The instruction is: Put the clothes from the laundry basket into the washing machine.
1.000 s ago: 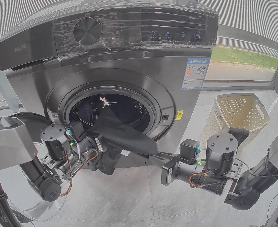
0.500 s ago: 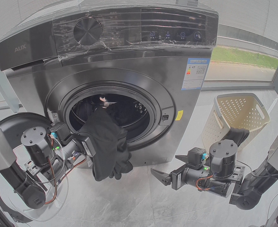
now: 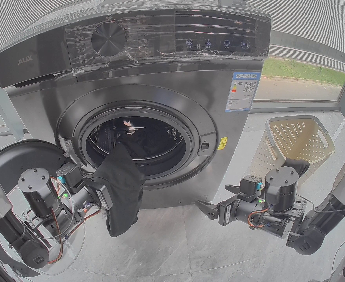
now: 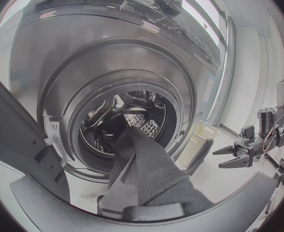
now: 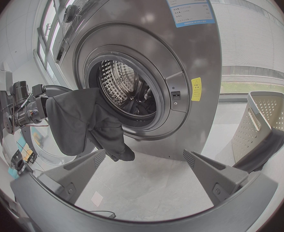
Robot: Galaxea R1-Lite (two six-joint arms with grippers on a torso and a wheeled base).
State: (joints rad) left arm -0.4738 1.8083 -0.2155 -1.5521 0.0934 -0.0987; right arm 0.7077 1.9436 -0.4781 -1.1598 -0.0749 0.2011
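Note:
A black garment [image 3: 121,185] hangs from my left gripper in front of the washing machine's [image 3: 141,79] open drum [image 3: 141,138] down toward the floor. My left gripper [image 3: 114,194] is shut on it low at the left of the opening, its fingers buried in the cloth [image 4: 148,178]. My right gripper [image 3: 212,196] stands open and holds nothing, low in front of the machine's right side, well apart from the garment [image 5: 80,120]. The cream laundry basket [image 3: 297,119] stands at the right, with another dark garment [image 3: 297,166] draped over its near rim.
The round machine door [image 3: 24,155] is swung open at the left, right behind my left arm. Grey floor tiles [image 3: 172,247] lie open in front of the machine. Glass walls stand behind the basket [image 5: 267,95].
My right gripper let go of the black garment and drew back to the right. My left arm moved left with it, so the cloth now hangs instead of stretching between both grippers.

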